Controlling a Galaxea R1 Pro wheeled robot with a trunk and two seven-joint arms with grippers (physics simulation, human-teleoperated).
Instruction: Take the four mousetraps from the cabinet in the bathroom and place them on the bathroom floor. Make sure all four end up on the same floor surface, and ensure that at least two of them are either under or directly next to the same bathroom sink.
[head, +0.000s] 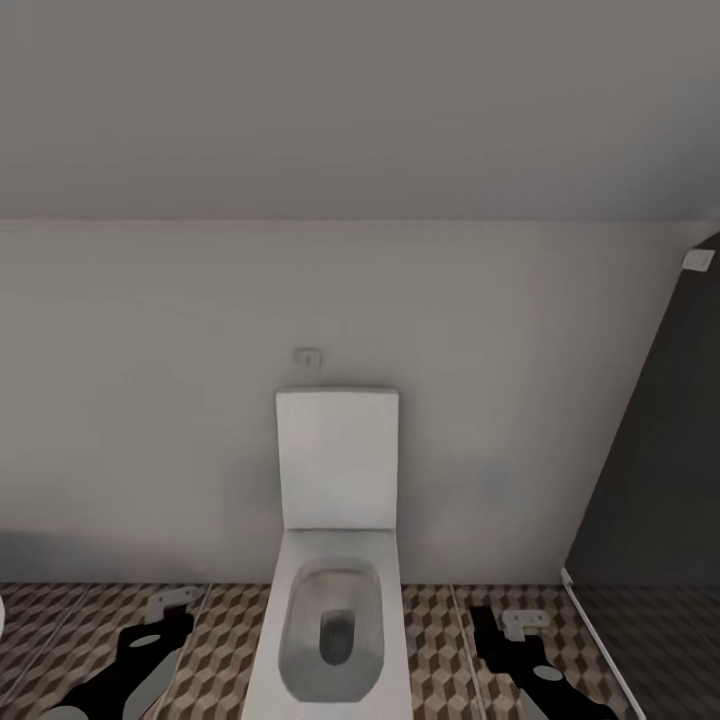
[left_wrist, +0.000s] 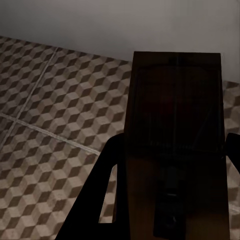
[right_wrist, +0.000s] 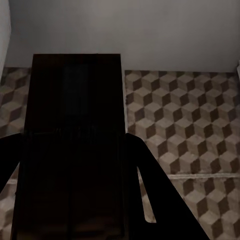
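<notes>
Left pincer (left_wrist: 172, 150) clamps one mousetrap (left_wrist: 175, 130); right pincer (right_wrist: 72, 150) clamps another mousetrap (right_wrist: 75, 125).
Two traps counted, one per pincer, both held above the bathroom floor (left_wrist: 45, 125), with one toilet (head: 335, 600) straight ahead. Risk: dropping here, away from any sink, likely fails the sink condition; a loose grip could flip a trap.

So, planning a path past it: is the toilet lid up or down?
Up. The toilet lid stands upright against the wall, and the open bowl shows below it.
</notes>
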